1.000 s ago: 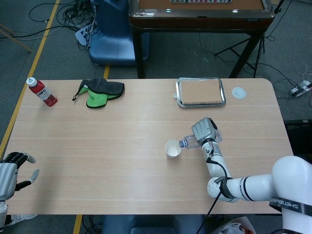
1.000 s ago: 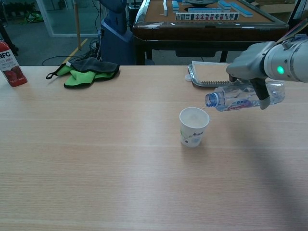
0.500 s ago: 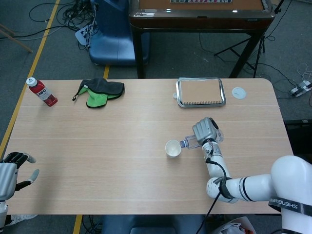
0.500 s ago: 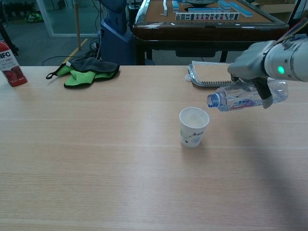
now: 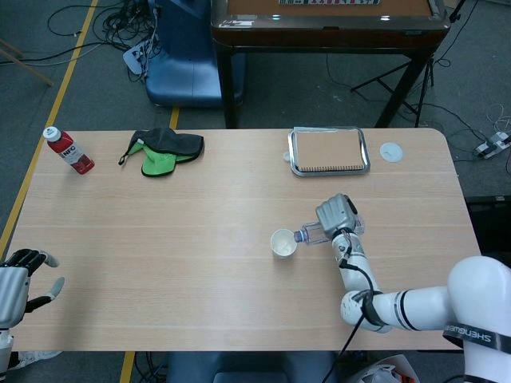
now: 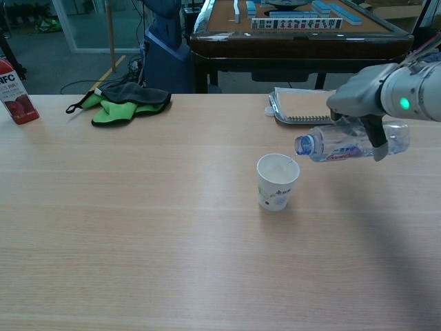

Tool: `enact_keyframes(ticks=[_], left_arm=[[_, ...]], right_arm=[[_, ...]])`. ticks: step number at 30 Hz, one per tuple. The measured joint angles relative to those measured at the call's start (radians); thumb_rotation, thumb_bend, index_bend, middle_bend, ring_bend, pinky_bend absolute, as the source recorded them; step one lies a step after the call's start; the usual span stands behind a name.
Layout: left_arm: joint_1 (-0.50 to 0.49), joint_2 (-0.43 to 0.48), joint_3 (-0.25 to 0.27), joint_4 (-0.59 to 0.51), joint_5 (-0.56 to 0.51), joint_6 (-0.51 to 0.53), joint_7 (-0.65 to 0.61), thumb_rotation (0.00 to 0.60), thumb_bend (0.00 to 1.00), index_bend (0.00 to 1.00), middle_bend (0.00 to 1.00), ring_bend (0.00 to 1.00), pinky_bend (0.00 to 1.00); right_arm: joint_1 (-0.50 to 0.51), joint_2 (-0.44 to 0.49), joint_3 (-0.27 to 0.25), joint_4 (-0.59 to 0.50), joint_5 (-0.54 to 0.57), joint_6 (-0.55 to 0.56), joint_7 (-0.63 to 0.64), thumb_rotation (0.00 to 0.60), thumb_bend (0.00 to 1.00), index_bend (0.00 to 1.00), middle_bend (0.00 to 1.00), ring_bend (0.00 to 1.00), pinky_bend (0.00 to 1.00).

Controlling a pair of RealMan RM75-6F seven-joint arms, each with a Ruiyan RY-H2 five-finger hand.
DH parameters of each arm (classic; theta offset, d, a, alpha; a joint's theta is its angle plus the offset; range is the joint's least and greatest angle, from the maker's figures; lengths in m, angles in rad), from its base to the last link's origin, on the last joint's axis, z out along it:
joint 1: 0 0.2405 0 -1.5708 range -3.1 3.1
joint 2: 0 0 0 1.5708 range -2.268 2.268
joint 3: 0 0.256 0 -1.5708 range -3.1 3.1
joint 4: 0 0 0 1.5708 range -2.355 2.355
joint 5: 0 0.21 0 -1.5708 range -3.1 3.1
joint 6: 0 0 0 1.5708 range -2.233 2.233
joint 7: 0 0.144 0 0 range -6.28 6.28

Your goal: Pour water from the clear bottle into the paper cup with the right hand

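Observation:
The white paper cup (image 5: pixel 283 242) (image 6: pixel 277 181) stands upright on the table, right of centre. My right hand (image 5: pixel 335 212) (image 6: pixel 361 102) grips the clear bottle (image 5: pixel 317 231) (image 6: pixel 349 143), held almost on its side above the table. Its uncapped mouth points left and hangs just above and to the right of the cup's rim. No stream shows between bottle and cup. My left hand (image 5: pixel 17 285) hangs off the table's front left corner with fingers apart, holding nothing.
A red NFC bottle (image 5: pixel 68 150) (image 6: pixel 13 90) stands at the far left. A black and green cloth (image 5: pixel 163 149) (image 6: pixel 120 101) lies at the back. A metal tray with a notebook (image 5: pixel 328 151) (image 6: pixel 301 105) and a white lid (image 5: pixel 390 152) sit at the back right.
The bottle has shifted very slightly, staying tilted beside the cup. The left hand has not moved.

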Motion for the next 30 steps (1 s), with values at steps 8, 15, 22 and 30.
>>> enact_keyframes(ticks=[8, 15, 22, 30], left_arm=[[0.0, 0.0, 0.0, 0.001, -0.001, 0.0, 0.0, 0.6, 0.24, 0.5, 0.45, 0.33, 0.6], [0.0, 0.0, 0.001, 0.0, -0.001, -0.001, 0.002, 0.6, 0.24, 0.5, 0.45, 0.33, 0.6], [0.0, -0.001, 0.002, 0.001, -0.001, -0.004, 0.006, 0.6, 0.24, 0.5, 0.45, 0.33, 0.6], [-0.004, -0.007, 0.005, 0.006, 0.001, -0.011, 0.013, 0.6, 0.24, 0.5, 0.45, 0.33, 0.6]], right_arm=[[-0.046, -0.007, 0.019, 0.029, -0.049, -0.056, 0.122, 0.6, 0.03, 0.62, 0.58, 0.52, 0.57], [-0.114, -0.01, 0.031, 0.072, -0.153, -0.12, 0.283, 0.6, 0.03, 0.62, 0.58, 0.52, 0.57], [-0.193, -0.008, 0.047, 0.117, -0.291, -0.165, 0.464, 0.6, 0.03, 0.62, 0.58, 0.52, 0.57], [-0.306, -0.009, 0.062, 0.192, -0.523, -0.209, 0.728, 0.6, 0.03, 0.62, 0.58, 0.52, 0.57]])
